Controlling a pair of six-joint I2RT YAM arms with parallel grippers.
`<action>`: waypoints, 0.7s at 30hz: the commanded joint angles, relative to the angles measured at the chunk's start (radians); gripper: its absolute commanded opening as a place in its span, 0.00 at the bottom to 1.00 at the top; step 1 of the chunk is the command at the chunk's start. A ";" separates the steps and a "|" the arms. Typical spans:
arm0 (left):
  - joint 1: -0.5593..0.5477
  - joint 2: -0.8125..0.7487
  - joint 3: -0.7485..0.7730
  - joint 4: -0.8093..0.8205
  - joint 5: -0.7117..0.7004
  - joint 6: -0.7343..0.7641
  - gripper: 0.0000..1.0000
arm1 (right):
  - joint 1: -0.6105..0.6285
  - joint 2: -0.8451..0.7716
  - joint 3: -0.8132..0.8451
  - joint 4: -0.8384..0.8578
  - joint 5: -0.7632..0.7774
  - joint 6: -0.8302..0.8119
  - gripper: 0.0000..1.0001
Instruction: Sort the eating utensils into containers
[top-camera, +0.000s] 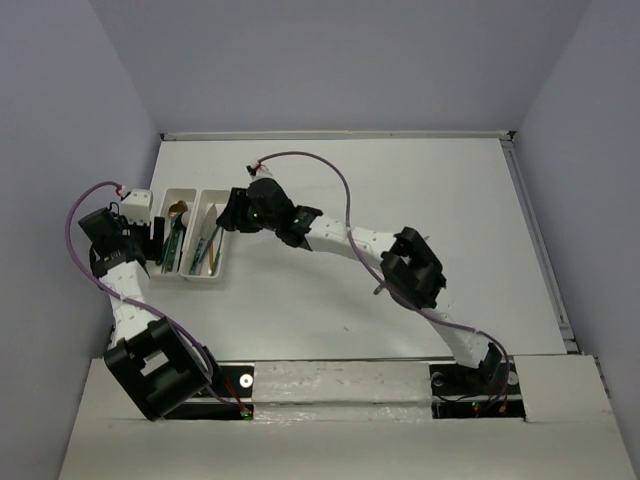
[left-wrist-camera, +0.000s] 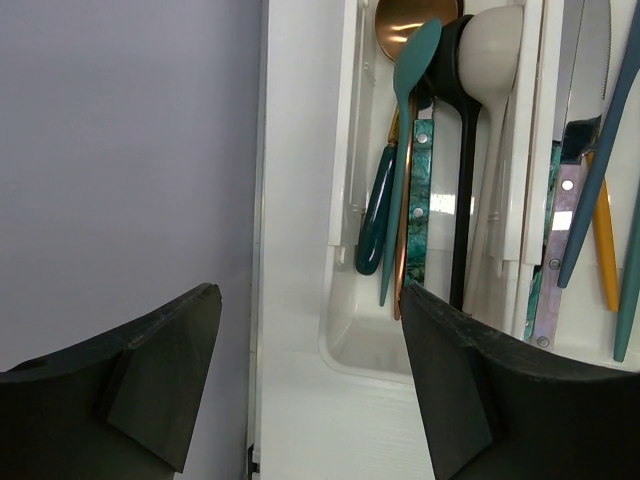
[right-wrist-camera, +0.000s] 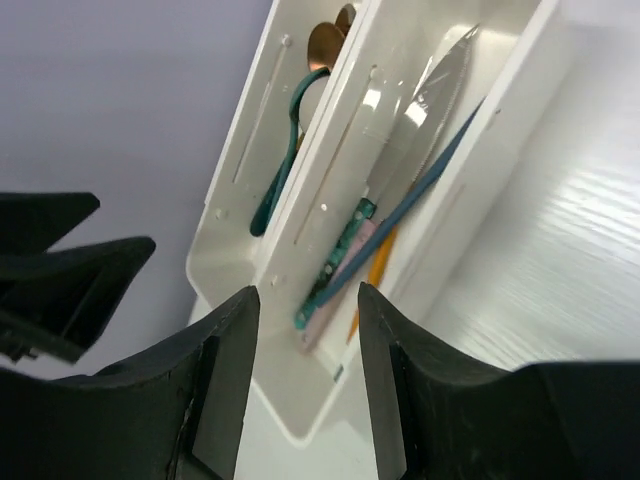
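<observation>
The two joined white containers (top-camera: 199, 279) stand at the table's left side. The left wrist view shows the left tray (left-wrist-camera: 343, 150) holding gold, teal (left-wrist-camera: 411, 70), black and beige (left-wrist-camera: 495, 45) spoons, and the right tray holding knives and slim handles. The right wrist view shows a silver knife (right-wrist-camera: 432, 110) and a blue utensil (right-wrist-camera: 405, 212) in the right tray (right-wrist-camera: 330, 170). My left gripper (top-camera: 153, 238) (left-wrist-camera: 310, 385) is open and empty at the trays' left end. My right gripper (top-camera: 234, 211) (right-wrist-camera: 305, 385) is open and empty at the right tray's right edge.
The grey left wall (left-wrist-camera: 120, 150) is close beside my left gripper. The table's left edge (left-wrist-camera: 257, 300) runs right beside the trays. The left gripper's dark fingers (right-wrist-camera: 60, 270) show in the right wrist view, close to the trays.
</observation>
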 joint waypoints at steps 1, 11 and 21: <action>0.006 -0.053 -0.011 -0.002 0.003 0.044 0.85 | 0.008 -0.352 -0.079 -0.292 0.266 -0.359 0.52; 0.004 -0.038 -0.042 0.041 0.032 0.030 0.86 | -0.291 -0.831 -0.782 -0.946 0.496 -0.138 0.77; 0.006 -0.082 -0.103 0.058 -0.018 0.067 0.86 | -0.345 -0.821 -0.906 -0.794 0.409 -0.137 0.81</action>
